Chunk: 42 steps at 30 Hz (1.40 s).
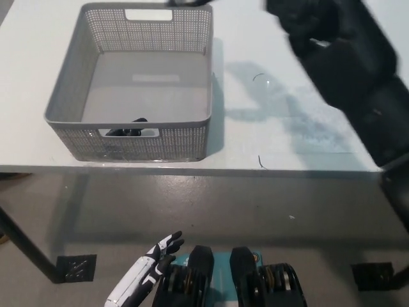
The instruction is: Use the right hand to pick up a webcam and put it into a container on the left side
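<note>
**Webcam lying in basket at its near wall; right arm raised over far right of desk**

Head view, single frame.

- Desk (268, 137): white top, near edge running across the middle of the picture. A few faint marks and a small dark scrap near the near edge, right of the basket.
- Basket (70, 83): grey, perforated walls, a handle cut-out in the far wall and one in the near wall. Sits on the left half of the desk, its near wall close to the desk's near edge.
- Webcam (131, 130): black, inside the basket, on the floor right against the near wall, left of centre. Only partly seen, over the rim and through the near handle cut-out. Orientation cannot be made out. Nothing is touching it.
- Right arm (348, 70): black, blurred, over the far right part of the desk, running off the right edge of the picture. The right robot hand is not seen clearly; a dark blurred sliver at the top edge above the basket's far wall may be part of it. Finger state cannot be told.
- Left robot hand (160, 251): white with dark fingers, low in the picture, below the desk's near edge and well apart from the basket. Fingers spread, holding nothing.
</note>
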{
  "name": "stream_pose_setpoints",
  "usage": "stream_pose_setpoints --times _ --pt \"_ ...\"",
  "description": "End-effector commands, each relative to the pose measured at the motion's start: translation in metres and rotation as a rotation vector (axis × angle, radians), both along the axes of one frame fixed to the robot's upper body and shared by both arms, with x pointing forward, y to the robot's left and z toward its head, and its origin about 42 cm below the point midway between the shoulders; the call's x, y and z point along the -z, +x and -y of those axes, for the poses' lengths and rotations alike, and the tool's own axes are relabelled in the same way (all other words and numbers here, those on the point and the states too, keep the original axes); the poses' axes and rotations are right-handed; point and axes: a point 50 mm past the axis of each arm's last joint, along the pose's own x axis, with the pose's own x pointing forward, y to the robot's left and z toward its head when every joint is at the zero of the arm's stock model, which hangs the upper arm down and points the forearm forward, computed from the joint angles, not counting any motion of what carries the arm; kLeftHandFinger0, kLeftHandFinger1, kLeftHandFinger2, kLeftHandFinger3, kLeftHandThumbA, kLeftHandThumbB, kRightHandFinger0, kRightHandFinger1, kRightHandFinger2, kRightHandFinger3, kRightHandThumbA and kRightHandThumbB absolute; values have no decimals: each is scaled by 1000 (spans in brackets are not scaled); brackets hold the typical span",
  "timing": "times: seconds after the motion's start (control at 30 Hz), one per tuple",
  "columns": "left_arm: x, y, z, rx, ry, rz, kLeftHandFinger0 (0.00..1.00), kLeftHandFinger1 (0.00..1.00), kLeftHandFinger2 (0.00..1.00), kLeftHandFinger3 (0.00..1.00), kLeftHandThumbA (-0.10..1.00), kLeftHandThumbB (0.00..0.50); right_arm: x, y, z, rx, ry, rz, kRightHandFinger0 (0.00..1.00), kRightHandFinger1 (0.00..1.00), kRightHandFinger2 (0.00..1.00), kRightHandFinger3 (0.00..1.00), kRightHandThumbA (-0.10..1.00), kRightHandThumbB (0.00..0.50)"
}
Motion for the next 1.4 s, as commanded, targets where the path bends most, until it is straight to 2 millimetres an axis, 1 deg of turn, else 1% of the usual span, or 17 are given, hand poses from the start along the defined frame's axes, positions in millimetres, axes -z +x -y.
stream_pose_setpoints --times 0.0,0.1,0.2,0.23,0.27,0.37,0.53,0.63,0.73,0.8,0.93,0.97,1.03,1.1,1.17,1.2,1.37 --pt "-2 -5 -6 7 3 32 1000 1000 1000 1000 985 111 -42 -53 58 -33 210 131 1000 1000 1000 1000 1000 354" --pt "1 -8 -9 -17 -49 2 1000 1000 1000 1000 899 120 -29 -92 94 -61 404 184 1000 1000 1000 1000 1000 352" --pt "4 -11 -14 -31 -38 9 1000 1000 1000 1000 926 102 -9 -132 122 -108 539 240 1000 1000 1000 1000 1000 309" --pt "5 -12 -15 -34 -38 10 1000 1000 1000 1000 928 99 -6 -135 123 -115 548 242 1000 1000 1000 1000 1000 309" --pt "6 -14 -15 -43 -39 9 1000 1000 1000 1000 928 88 4 -149 132 -112 584 249 1000 1000 1000 1000 1000 364" --pt "6 -17 -19 -79 -63 -14 1000 1000 1000 1000 903 107 38 -190 151 -158 695 230 1000 1000 1000 1000 1000 315" --pt "3 -14 -25 -113 -92 -16 998 1000 1000 1000 925 94 94 -237 166 -211 800 151 1000 1000 1000 1000 1000 349" --pt "3 -10 -27 -148 -153 -9 1000 1000 1000 1000 951 114 138 -261 170 -213 898 71 1000 1000 1000 1000 1000 360" --pt "0 -5 -31 -166 -171 4 1000 1000 1000 1000 997 100 174 -272 166 -182 957 -7 1000 1000 1000 1000 1000 382" --pt "-3 -2 -34 -176 -179 28 1000 1000 1000 1000 1000 82 211 -275 166 -172 1021 -85 1000 1000 1000 1000 1000 351" --pt "-6 3 -37 -196 -201 42 1000 1000 1000 1000 1000 93 272 -275 170 -107 1148 -217 1000 1000 1000 1000 1000 348" --pt "-7 4 -38 -200 -203 43 1000 1000 1000 1000 1000 86 284 -276 171 -94 1161 -244 1000 1000 1000 1000 1000 293" --pt "-8 9 -40 -210 -199 51 1000 1000 1000 1000 1000 86 311 -276 168 -55 1191 -309 1000 1000 1000 1000 1000 347" --pt "-10 12 -41 -221 -207 54 1000 1000 1000 1000 1000 99 333 -277 165 -2 1238 -360 1000 1000 1000 1000 1000 319" --pt "-11 14 -42 -227 -212 59 1000 1000 1000 1000 1000 98 341 -274 164 22 1257 -382 1000 1000 1000 1000 1000 303" --pt "-11 16 -44 -229 -221 63 1000 1000 1000 1000 1000 96 350 -272 161 38 1273 -401 1000 1000 1000 1000 1000 246" --pt "-14 22 -46 -239 -235 70 1000 1000 1000 1000 1000 69 376 -265 146 63 1283 -470 1000 1000 1000 1000 1000 227"
